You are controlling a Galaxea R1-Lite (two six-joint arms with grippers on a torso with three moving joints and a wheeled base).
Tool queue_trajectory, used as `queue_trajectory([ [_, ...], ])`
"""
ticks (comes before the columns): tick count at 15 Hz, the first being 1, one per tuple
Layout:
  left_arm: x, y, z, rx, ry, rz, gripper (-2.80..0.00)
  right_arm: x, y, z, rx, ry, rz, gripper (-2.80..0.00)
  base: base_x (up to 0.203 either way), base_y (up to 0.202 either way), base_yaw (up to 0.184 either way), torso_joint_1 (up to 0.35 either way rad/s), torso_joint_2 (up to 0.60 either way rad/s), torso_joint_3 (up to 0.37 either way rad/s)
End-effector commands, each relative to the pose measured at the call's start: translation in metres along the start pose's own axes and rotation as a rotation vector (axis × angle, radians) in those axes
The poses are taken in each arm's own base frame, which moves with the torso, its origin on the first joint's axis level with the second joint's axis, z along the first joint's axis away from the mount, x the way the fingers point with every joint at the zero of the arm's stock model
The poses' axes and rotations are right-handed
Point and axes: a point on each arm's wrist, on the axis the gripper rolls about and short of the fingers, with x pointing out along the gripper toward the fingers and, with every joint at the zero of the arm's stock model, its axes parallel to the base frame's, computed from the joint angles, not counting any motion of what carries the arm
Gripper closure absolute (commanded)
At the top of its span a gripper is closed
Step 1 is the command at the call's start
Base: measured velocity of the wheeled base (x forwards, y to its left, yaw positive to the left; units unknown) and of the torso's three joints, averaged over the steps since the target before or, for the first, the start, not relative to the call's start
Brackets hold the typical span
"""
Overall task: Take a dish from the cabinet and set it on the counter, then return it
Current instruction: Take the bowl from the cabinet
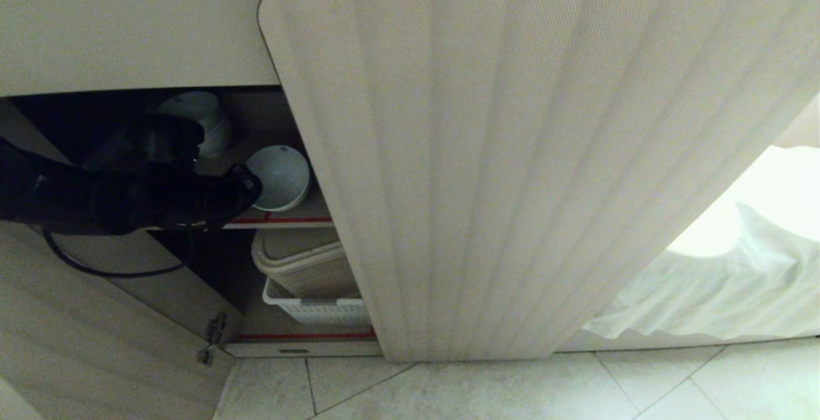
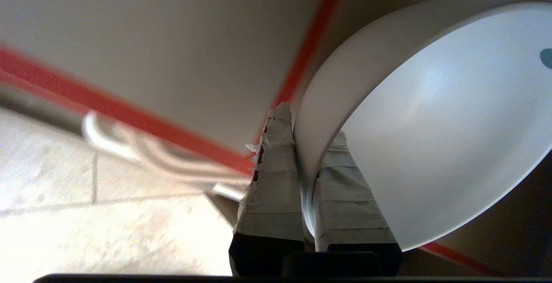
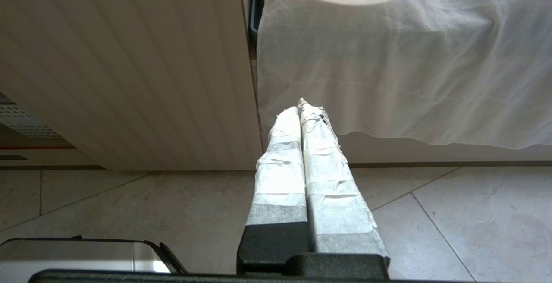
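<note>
Jaws of the left gripper pinch the dish rim, shown only at the wrist.

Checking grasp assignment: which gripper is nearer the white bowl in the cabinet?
Left. The left gripper is clamped on the rim of the white bowl in the cabinet; the right gripper hangs shut outside, near the white cloth.

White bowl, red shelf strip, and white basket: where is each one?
white bowl (image 1: pixel 282 177), head view, inside surface.
red shelf strip (image 1: pixel 282 220), head view, shelf's front edge.
white basket (image 1: pixel 320 311), head view, front wall.
</note>
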Motion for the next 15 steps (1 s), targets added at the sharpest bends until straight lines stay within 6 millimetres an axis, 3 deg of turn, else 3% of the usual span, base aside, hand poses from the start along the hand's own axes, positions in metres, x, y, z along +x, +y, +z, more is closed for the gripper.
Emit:
queue_trajectory([
  [1, -0.006, 0.000, 0.002, -0.008, -0.002, 0.003, 0.00, 0.000, 0.000, 0.000, 0.000, -0.001, 0.000, 0.00, 0.000, 0.000, 0.000, 0.000, 0.00, 0.000],
  [8, -0.026, 0.008, -0.013, -0.012, 0.034, 0.029, 0.00, 0.000, 0.000, 0.000, 0.000, -0.001, 0.001, 0.00, 0.000, 0.000, 0.000, 0.000, 0.00, 0.000],
  [15, -0.060, 0.011, -0.032, -0.002, 0.051, 0.024, 0.00, 0.000, 0.000, 0.000, 0.000, -0.001, 0.001, 0.00, 0.000, 0.000, 0.000, 0.000, 0.00, 0.000],
])
